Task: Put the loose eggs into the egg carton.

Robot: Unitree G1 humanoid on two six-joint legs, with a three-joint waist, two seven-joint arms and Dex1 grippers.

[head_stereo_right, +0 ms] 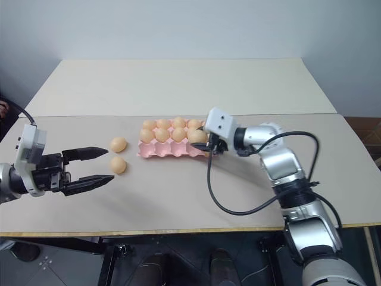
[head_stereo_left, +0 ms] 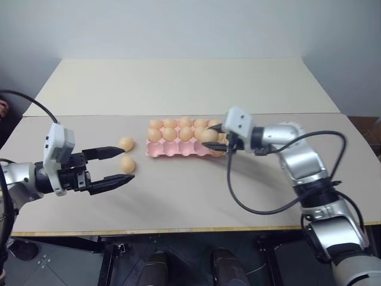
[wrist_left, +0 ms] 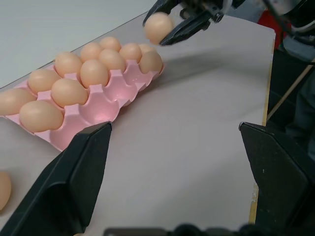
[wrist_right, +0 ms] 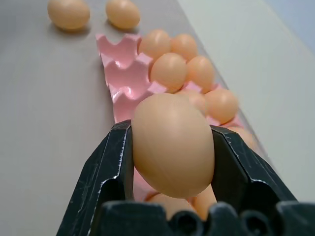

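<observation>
The pink egg carton lies mid-table, with several pale orange eggs in its far cups and bare cups along its near row. My right gripper hovers over the carton's right end, shut on one egg, which fills the gap between its black fingers. Two loose eggs rest on the table left of the carton, one farther and one nearer. My left gripper is open at the left, its fingertips just short of the nearer loose egg.
The table is two pale surfaces joined by a seam, with a wooden front edge. A black cable loops from my right wrist over the table in front of the carton.
</observation>
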